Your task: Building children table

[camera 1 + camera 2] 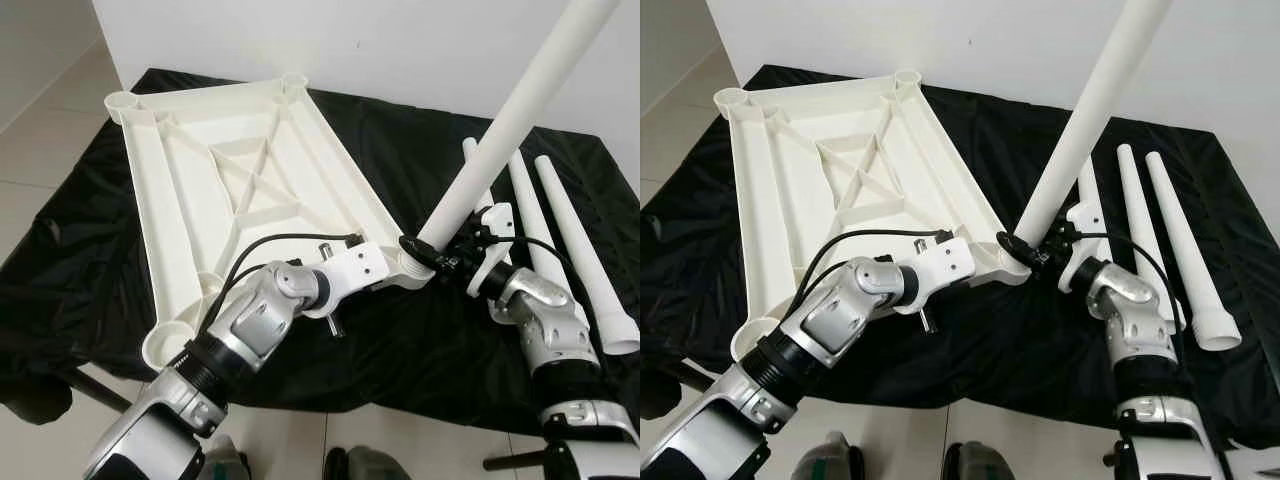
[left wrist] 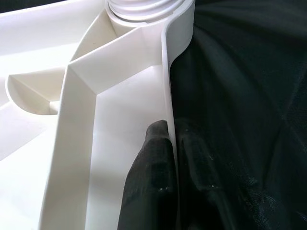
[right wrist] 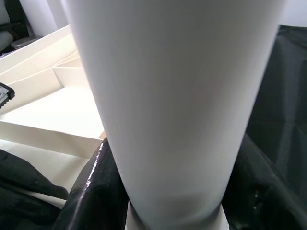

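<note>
The right gripper point(image 1: 447, 252) is pinching the base of a stiff, light-looking white leg point(image 1: 520, 110) at the corner socket just beside it, while the left gripper point(image 2: 169, 143) is clamping the upturned tabletop point(image 1: 240, 190)'s smooth, likely slippery rim.

The raised table leg point(image 1: 520, 110) runs out past the frame's edge at about one o'clock, so its far end is cut off, and its lower end is hidden behind the right gripper point(image 1: 432, 252) at the tabletop point(image 1: 180, 190) corner. In the left wrist view one black finger point(image 2: 151, 187) lies inside the tabletop's rim while the other, outside it, blurs into the black cloth point(image 2: 249, 96).
</note>
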Robot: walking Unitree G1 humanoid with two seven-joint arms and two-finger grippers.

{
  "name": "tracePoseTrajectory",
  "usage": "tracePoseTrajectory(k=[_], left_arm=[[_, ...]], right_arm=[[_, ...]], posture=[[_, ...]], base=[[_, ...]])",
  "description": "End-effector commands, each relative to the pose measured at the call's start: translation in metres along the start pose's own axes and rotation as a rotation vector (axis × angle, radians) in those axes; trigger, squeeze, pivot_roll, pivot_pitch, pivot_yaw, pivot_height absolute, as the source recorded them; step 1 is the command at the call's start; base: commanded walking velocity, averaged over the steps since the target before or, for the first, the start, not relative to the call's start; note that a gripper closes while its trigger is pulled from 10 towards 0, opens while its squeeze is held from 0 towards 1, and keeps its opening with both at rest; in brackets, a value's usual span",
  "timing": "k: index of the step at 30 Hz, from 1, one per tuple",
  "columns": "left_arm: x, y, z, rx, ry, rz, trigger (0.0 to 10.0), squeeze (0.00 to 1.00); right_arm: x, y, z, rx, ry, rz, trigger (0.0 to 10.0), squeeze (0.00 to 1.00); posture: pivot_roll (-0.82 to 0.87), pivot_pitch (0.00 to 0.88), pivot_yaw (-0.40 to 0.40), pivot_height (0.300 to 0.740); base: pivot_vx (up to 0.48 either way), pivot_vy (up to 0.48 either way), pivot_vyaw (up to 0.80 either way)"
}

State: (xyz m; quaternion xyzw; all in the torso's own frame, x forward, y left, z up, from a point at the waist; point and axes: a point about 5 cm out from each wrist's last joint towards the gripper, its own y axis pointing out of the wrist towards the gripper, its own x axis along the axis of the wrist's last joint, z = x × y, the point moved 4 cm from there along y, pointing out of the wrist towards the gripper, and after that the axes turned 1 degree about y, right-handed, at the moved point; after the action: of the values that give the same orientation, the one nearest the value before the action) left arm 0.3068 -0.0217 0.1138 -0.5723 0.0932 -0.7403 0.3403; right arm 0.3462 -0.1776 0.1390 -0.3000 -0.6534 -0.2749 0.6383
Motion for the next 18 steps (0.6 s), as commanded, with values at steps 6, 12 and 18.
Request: tracePoseTrajectory(k=[6, 12, 18], left_arm=[[0.002, 0.003, -0.006, 0.001, 0.027, -0.002, 10.0, 0.0], [0.002, 0.003, -0.006, -0.001, 0.027, -0.003, 10.0, 0.0], [0.002, 0.003, -0.006, -0.003, 0.026, -0.002, 10.0, 0.0]], right_arm=[[-0.009, 0.013, 0.019, -0.154, 0.092, -0.026, 10.0, 0.0], [-0.006, 0.017, 0.025, -0.201, 0.093, -0.049, 10.0, 0.0], [0.003, 0.024, 0.039, -0.292, 0.112, -0.103, 10.0, 0.0]], posture=[[-0.03, 0.012, -0.061, 0.74], [-0.04, 0.014, -0.058, 0.74], [-0.04, 0.023, -0.056, 0.74]], base=[[0.0, 0.0, 0.0], [0.0, 0.0, 0.0], [0.0, 0.0, 0.0]])
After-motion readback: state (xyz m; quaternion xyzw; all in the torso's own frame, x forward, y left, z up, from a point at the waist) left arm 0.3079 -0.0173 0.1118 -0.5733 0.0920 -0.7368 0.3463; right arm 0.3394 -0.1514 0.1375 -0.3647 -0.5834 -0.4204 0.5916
